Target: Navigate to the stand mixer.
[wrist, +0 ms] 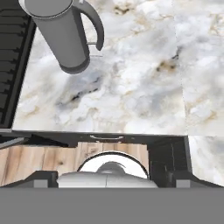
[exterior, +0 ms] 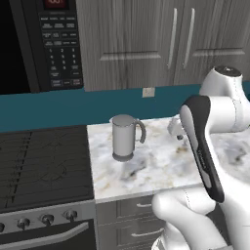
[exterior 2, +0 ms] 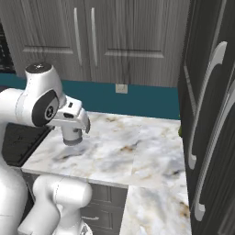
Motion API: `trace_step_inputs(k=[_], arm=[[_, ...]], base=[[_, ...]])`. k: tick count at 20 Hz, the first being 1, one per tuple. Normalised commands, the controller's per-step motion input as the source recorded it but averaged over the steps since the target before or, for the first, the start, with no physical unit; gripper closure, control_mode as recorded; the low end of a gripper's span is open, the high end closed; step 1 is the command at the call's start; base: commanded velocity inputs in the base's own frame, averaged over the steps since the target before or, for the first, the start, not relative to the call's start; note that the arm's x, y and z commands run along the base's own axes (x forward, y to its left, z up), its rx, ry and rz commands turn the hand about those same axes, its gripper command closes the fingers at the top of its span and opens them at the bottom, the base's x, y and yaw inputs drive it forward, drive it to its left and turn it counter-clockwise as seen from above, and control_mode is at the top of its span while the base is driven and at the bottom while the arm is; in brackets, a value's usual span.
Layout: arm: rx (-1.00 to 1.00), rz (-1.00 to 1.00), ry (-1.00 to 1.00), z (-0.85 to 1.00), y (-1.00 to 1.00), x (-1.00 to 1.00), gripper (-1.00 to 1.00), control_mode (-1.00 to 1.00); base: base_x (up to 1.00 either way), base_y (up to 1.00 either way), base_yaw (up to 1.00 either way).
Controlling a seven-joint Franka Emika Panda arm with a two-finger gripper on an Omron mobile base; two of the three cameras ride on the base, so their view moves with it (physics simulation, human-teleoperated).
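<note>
The tool [wrist: 112, 176] is hanging above the near edge of the worktop [exterior: 161, 166] and looking down on it. Its two dark fingertips [wrist: 41, 178] are standing far apart at the bottom corners of the hand view, so I am reading it as wide and carrying nothing, though the tips are partly cut off there. Just beyond and to the left of it, a grey jug [exterior: 124, 137] with a curved handle is standing upright on the marble, close to the worktop's left end. Left of that, the black stove [exterior: 44, 161] is adjoining the worktop, with a microwave [exterior: 53, 44] hanging above it. Grey wall cabinets [exterior: 146, 39] are running along the far wall over a teal backsplash carrying a small outlet [exterior: 148, 92]. At the right end a tall dark cabinet [exterior 2: 211, 114] with long handles is closing off the worktop. Where the stand mixer is standing I cannot tell from here; I am judging that the base is needing to drive on to another stretch of worktop. Its facing and long axis I likewise cannot tell. As a judgement, such a mixer is heavy, rigid and top-heavy, with a loose metal bowl. If it were lifted, the stand's column would be the place to hold, but this task is asking only for an approach.
</note>
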Motion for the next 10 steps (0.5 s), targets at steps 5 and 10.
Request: trace_step_inputs(k=[5, 10], arm=[[0.00, -0.02, -0.13, 0.32, 0.09, -0.44, -1.00, -1.00], [0.00, 0.00, -0.12, 0.43, 0.00, -0.25, -1.00, 1.00]], base=[[0.00, 0.00, 0.00], [-0.01, 0.00, 0.00]])
